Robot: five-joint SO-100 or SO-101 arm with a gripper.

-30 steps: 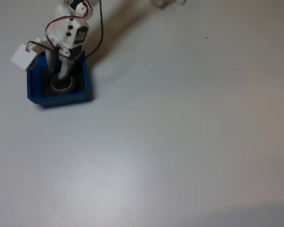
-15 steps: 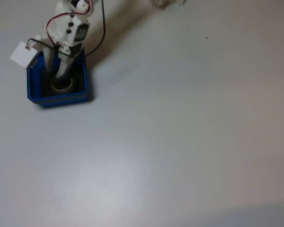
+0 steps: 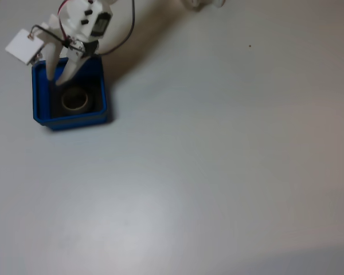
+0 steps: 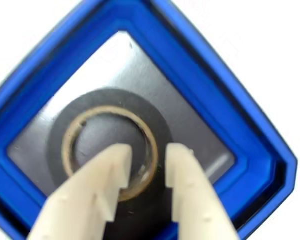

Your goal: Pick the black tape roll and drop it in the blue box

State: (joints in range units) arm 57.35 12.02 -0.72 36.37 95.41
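- The black tape roll (image 4: 107, 145) lies flat on the dark bottom of the blue box (image 4: 230, 115), near the middle, so the drop looks done.
- The gripper (image 4: 147, 165) hangs just above the roll with its two pale fingers (image 4: 102, 185) a little apart and nothing between them.
- In the fixed view the gripper (image 3: 56, 74) points down over the back part of the box (image 3: 103, 94), with the roll (image 3: 75, 101) lying free just in front of its tips.
- The low walls keep the roll from sliding out onto the white table (image 3: 229, 160).
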